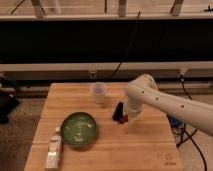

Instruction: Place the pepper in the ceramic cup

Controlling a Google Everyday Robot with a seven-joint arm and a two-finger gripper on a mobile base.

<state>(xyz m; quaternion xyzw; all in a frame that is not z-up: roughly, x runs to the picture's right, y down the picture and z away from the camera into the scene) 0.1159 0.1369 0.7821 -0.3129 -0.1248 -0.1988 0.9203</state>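
The pepper [125, 119] shows as a small dark red bit at the tip of my gripper [127, 116], which is shut on it well above the wooden table [150, 145], beside the right end of the black phone [118, 111]. The ceramic cup [99, 92], pale and without a handle, stands upright near the table's back edge, up and to the left of the gripper and apart from it. My white arm [165, 102] reaches in from the right and hides most of the gripper.
A green bowl [79, 130] sits at the front left of the table. A clear bottle [54, 148] lies beside it near the left front corner. Cables hang behind and to the right of the table.
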